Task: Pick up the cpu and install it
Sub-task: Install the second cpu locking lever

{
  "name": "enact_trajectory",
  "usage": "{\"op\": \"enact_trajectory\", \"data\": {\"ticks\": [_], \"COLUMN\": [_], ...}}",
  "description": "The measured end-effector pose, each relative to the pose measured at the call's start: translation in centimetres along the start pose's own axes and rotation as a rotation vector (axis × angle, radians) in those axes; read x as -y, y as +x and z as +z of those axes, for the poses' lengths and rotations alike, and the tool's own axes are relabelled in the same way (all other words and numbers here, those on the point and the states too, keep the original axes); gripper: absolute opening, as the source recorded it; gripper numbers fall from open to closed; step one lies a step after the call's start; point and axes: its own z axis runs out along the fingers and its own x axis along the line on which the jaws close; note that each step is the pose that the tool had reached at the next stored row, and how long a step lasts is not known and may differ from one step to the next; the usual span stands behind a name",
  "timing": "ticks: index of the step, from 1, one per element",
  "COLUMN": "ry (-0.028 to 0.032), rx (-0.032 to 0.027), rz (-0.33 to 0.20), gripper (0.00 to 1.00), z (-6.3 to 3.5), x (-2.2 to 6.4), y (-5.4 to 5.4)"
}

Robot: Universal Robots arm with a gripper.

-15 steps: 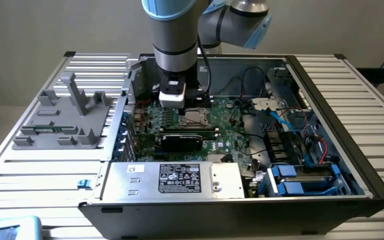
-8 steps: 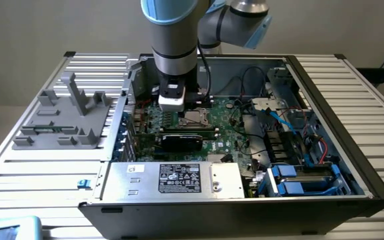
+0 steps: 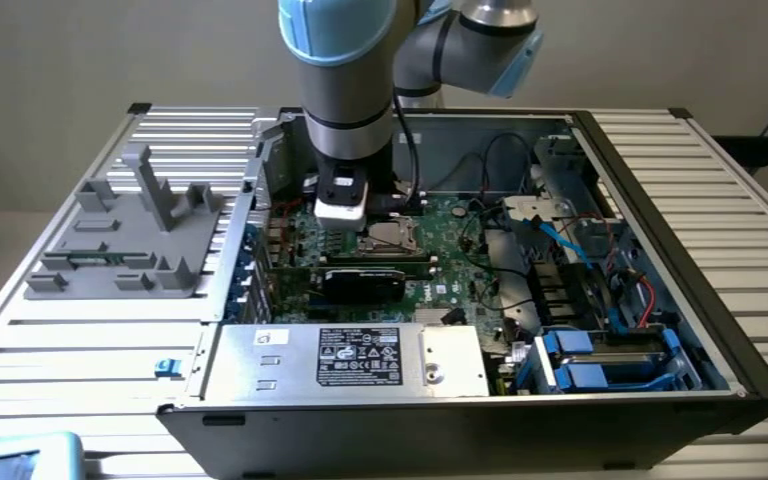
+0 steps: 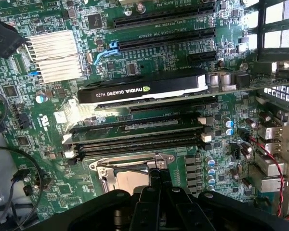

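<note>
In the exterior view's centre, the tool (image 3: 373,222), fingers together, hovers over the socket (image 4: 135,175) inside the open case (image 3: 651,200), where a beige square, likely the cpu (image 4: 131,182), already lies, so only seating or release seems left.

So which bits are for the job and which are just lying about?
For the job: end effector, shut, over the socket; computer case.
Just there: graphics card; silver heatsink; power supply; grey fixture beside the case.

Open-topped computer case (image 3: 651,200), graphics card (image 4: 144,86) and memory sticks (image 4: 135,132) crowding the socket (image 4: 130,168)
</note>
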Motion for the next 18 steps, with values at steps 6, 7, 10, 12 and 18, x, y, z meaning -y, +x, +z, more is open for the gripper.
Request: {"op": "enact_trajectory", "data": {"ticks": [6,7,10,12,18], "ry": [0.0514,0.0574,0.0605,0.0612,0.0617], "rx": [0.0069,0.0074,0.0057,0.0033,0.0007], "rz": [0.007,0.009,0.018,0.025,0.047], "gripper": [0.11,0.11,0.11,0.11,0.11], "z": [-0.02,-0.05,-0.10,-0.04,0.35], "x": [-0.44,-0.55,-0.79,-0.85,-1.01], "y": [-0.01,0.01,0.04,0.04,-0.15]}}
